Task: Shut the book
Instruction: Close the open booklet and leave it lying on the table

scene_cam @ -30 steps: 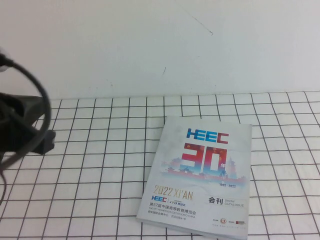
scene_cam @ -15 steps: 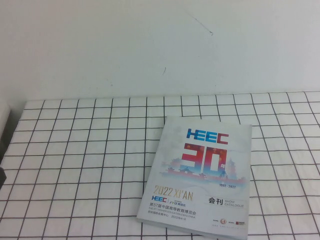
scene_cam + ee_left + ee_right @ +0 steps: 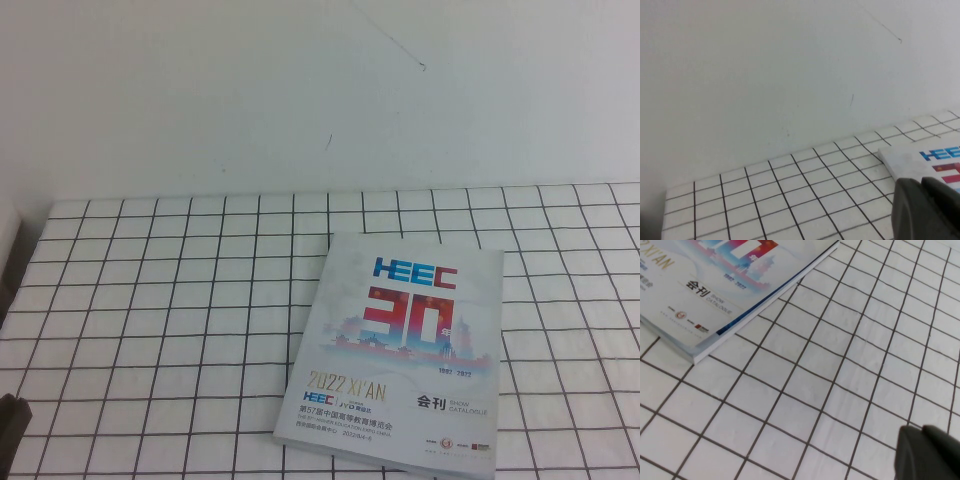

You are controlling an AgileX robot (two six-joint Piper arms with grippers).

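So, it's a white tabletop (image 3: 160, 330) with a black grid, and a plain white wall (image 3: 300, 90) behind it. The book (image 3: 400, 350) lies shut, cover up, right of centre near my edge. The high view gets the whole cover but only the tip of one gripper. The wrist views catch my left gripper (image 3: 922, 187) in front of a book corner and my right gripper (image 3: 921, 434) over bare squares, apart from the book. Open or closed? Can't tell for either.
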